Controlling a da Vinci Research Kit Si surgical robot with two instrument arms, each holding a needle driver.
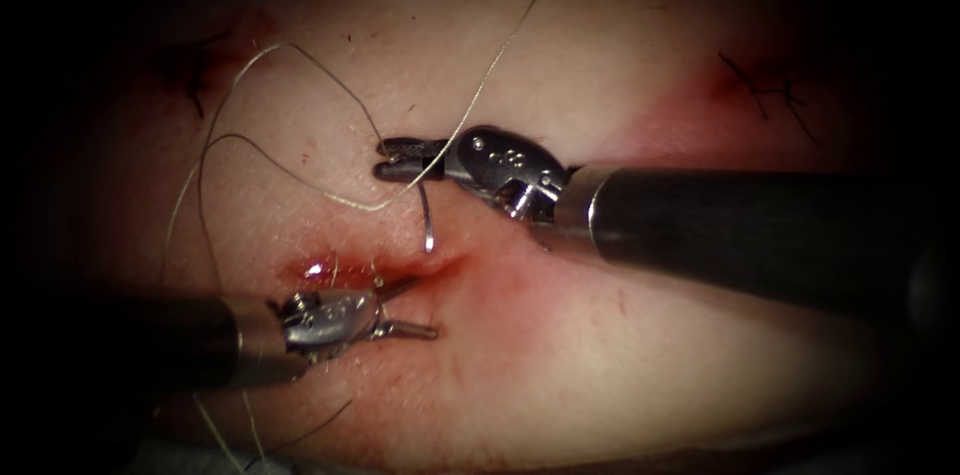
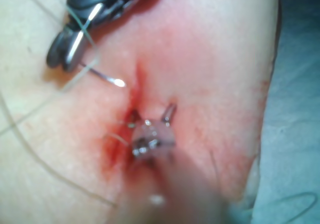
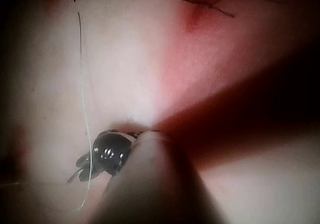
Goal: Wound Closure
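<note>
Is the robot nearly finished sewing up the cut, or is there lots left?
Some looks done: dark stitches sit in the tissue at far right. In hand: the right pincer is shut on the needle near its upper end, its other end down at the cut; thread loops loose. The left pincer is open, holding nothing. This red cut still gapes, though pale thread already crosses it in places.

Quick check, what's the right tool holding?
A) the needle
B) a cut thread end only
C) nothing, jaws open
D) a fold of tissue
A: the right tool has its jaws shut on the needle, which hangs down from them toward the cut; the left tool sits open at the cut, holding nothing.
</note>
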